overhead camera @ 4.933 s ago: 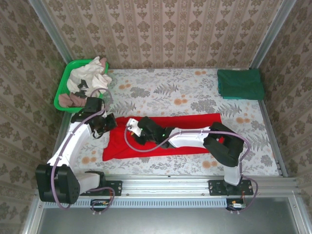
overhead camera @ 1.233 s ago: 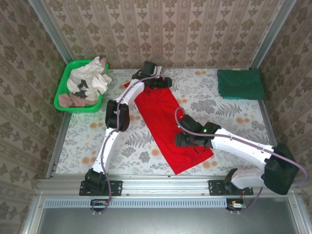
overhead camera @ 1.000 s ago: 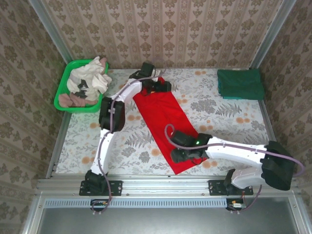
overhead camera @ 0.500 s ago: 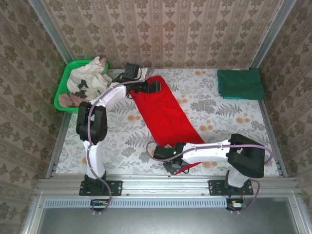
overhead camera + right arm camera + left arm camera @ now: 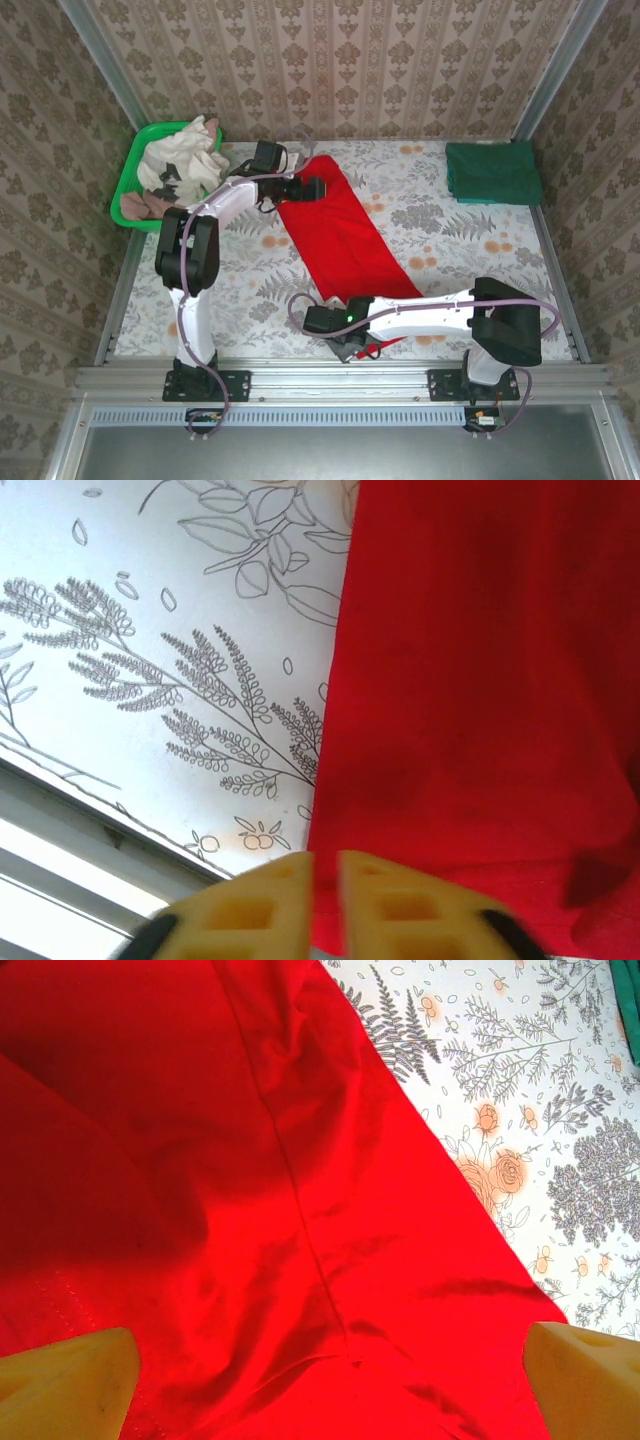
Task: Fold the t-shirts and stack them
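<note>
The bright red t-shirt (image 5: 340, 235) lies as a long folded strip, running diagonally from the back centre to the front edge of the table. No picture or lettering faces up. My left gripper (image 5: 312, 187) hovers open over its far end, fingers wide apart with red cloth (image 5: 300, 1160) spread below them (image 5: 330, 1360). My right gripper (image 5: 355, 343) is shut over the near corner, with the red cloth lying loose below its yellow fingers (image 5: 327, 865). The dark green t-shirt (image 5: 493, 172) rests folded at the back right.
A green basket (image 5: 128, 190) heaped with pale clothes stands at the back left. The floral table cover (image 5: 250, 290) is bare to the left of the strip. The table's metal front rail (image 5: 60, 810) runs just beside my right gripper.
The red strip has turned from lying crosswise to lying diagonally. In the last second my right gripper moved over its near end toward the front left, and my left arm drew back slightly.
</note>
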Controlling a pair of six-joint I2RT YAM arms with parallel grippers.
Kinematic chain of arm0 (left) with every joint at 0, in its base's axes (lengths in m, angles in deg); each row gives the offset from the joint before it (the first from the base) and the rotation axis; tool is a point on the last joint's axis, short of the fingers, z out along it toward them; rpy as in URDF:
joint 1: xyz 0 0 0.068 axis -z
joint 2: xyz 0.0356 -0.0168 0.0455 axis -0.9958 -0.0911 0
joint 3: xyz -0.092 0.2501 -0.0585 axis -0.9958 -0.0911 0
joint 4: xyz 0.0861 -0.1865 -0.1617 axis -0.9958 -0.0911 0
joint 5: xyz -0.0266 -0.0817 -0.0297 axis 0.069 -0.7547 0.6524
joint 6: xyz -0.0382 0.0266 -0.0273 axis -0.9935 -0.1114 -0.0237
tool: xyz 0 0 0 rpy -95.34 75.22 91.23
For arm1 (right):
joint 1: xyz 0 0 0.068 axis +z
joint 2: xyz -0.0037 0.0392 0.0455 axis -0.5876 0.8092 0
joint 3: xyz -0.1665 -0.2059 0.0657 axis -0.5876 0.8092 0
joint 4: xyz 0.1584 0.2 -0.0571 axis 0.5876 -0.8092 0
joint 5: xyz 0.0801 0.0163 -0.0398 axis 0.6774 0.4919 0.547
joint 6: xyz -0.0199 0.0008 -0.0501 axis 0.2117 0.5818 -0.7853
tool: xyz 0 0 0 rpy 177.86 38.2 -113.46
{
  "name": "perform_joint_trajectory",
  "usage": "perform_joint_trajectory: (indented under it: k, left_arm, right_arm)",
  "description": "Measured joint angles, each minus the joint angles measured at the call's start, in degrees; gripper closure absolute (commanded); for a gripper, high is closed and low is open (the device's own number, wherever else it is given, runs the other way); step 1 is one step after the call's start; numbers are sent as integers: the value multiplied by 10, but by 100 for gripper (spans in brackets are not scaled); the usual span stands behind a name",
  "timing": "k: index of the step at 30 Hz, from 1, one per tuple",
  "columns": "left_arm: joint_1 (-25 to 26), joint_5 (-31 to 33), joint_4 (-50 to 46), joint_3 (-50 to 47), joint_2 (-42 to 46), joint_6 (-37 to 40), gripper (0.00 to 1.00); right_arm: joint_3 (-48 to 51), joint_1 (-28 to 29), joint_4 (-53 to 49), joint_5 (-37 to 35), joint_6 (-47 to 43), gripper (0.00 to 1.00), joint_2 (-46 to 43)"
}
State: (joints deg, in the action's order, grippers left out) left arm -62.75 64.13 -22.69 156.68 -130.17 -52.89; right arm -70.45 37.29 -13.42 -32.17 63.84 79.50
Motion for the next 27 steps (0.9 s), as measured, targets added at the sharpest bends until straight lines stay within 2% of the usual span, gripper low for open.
perform_joint_trajectory:
  k: [3, 8, 20, 27]
  left_arm:
    - [0, 0, 0, 0, 0, 0, 0]
    - [-5, -2, 0, 0, 0, 0, 0]
    - [-20, -2, 0, -2, 0, 0, 0]
    - [-22, -2, 0, -2, 0, 0, 0]
  right_arm:
    - [7, -2, -5, -9, 5, 61, 0]
    - [22, -13, -3, -10, 4, 61, 15]
    - [24, -14, 5, -6, 6, 97, 30]
    - [11, -2, -10, -4, 10, 98, 0]
